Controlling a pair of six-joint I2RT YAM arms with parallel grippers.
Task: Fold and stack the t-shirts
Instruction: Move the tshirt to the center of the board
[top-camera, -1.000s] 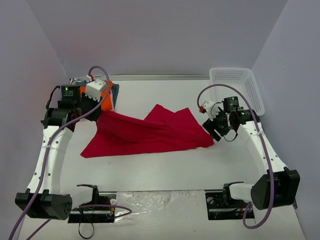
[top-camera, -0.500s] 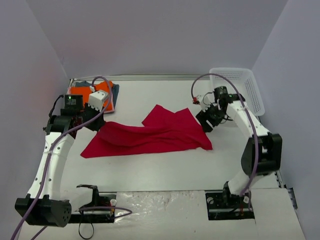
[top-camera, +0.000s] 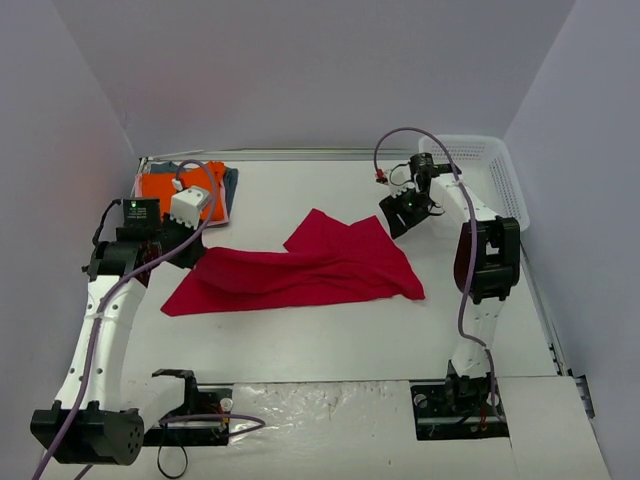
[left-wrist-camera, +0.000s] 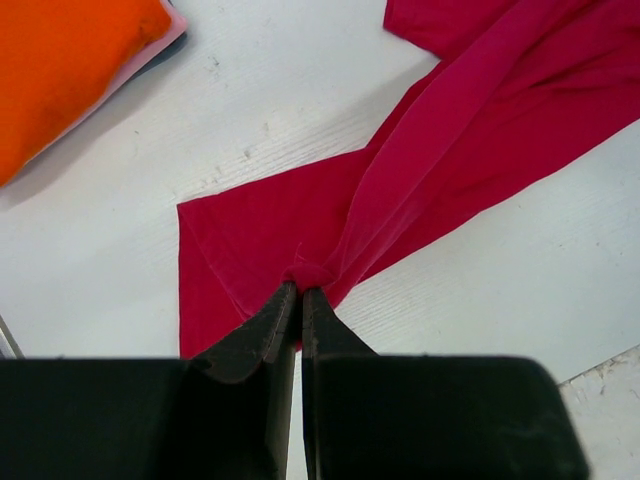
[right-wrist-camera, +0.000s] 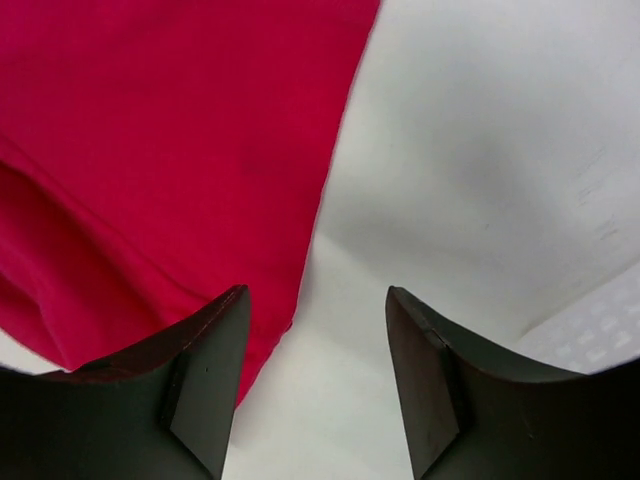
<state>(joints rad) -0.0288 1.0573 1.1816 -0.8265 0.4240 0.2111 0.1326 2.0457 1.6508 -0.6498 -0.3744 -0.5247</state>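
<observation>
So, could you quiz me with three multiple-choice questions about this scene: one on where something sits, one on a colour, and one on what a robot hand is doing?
1. Where does the white plastic mesh basket stand?
A) far right corner
B) far left corner
C) in the middle

2. What colour is the top folded cloth t-shirt in the far-left pile?
A) green
B) bright orange
C) yellow

3. What is the left hand doing?
A) open and empty
B) gripping the basket
C) shut on the large crimson-red cloth t-shirt

Answers:
1 A: it sits at the back on the right.
2 B: orange shows on top in the overhead view.
3 C: its fingers pinch a bunch of red cloth.
</observation>
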